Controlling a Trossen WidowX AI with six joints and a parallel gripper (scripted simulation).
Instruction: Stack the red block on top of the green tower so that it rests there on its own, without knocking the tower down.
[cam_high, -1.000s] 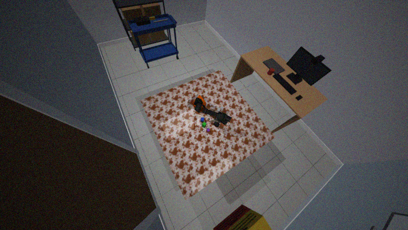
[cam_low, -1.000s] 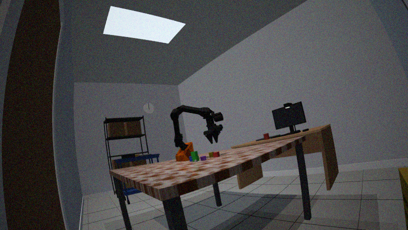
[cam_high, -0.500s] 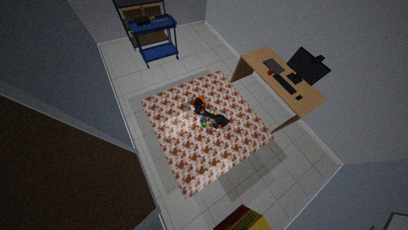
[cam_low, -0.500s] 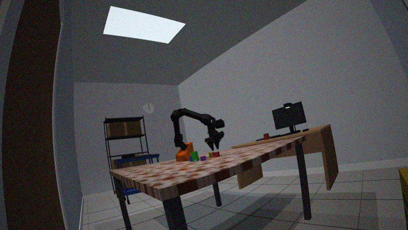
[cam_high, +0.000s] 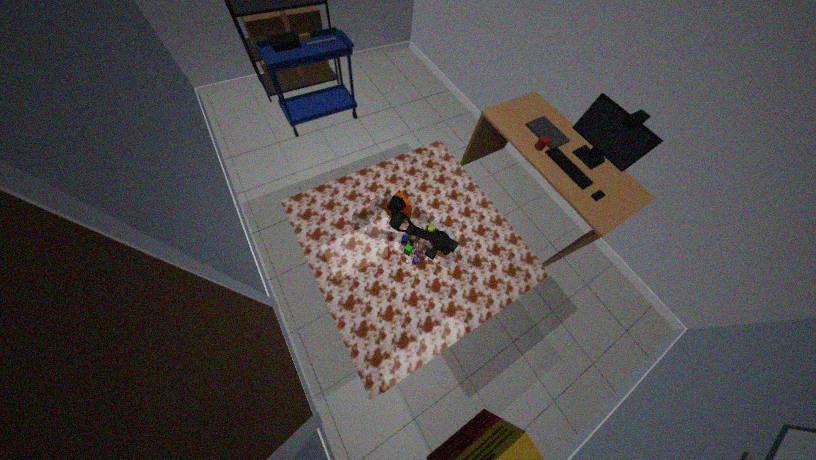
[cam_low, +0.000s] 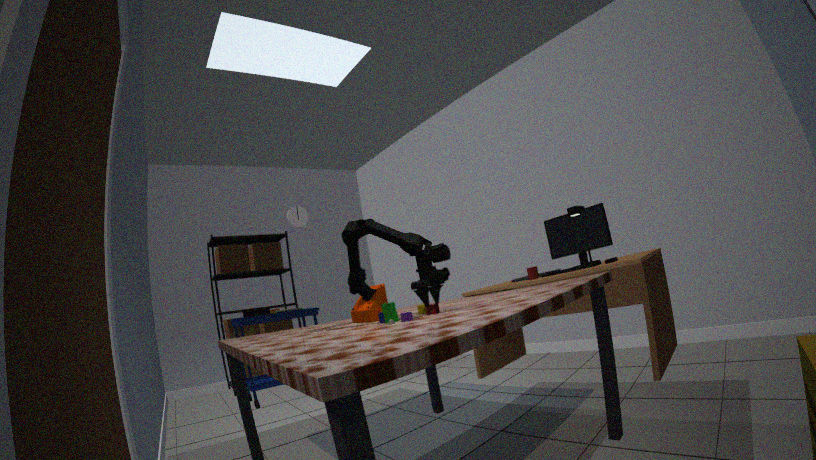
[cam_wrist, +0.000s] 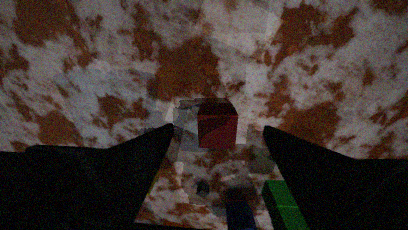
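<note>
Spread wide apart and holding nothing, the claw (cam_wrist: 218, 131) points down at the table, its two dark fingers framing the red block (cam_wrist: 217, 123) in the wrist view. That block sits on the brown-and-white mottled table top (cam_wrist: 100, 75) in line with the gap between the fingertips, a little beyond them, and neither finger touches it. Seen from the side, the claw (cam_low: 429, 297) hangs low over the red block (cam_low: 433, 309), tips close to the table; whether they reach down past the block's top cannot be told. The arm (cam_low: 388, 231) rises from an orange base (cam_low: 368, 308), bends at the elbow, runs out roughly level and then drops steeply at the wrist. The green tower (cam_low: 390, 312) stands upright near the base, apart from the red block; in the wrist view it (cam_wrist: 285, 205) shows at the lower right edge, with a blue block (cam_wrist: 240, 212) just beside it. A purple block (cam_low: 406, 316) lies between the tower and the claw, and a yellow block (cam_low: 421, 309) sits just beside the red one.
</note>
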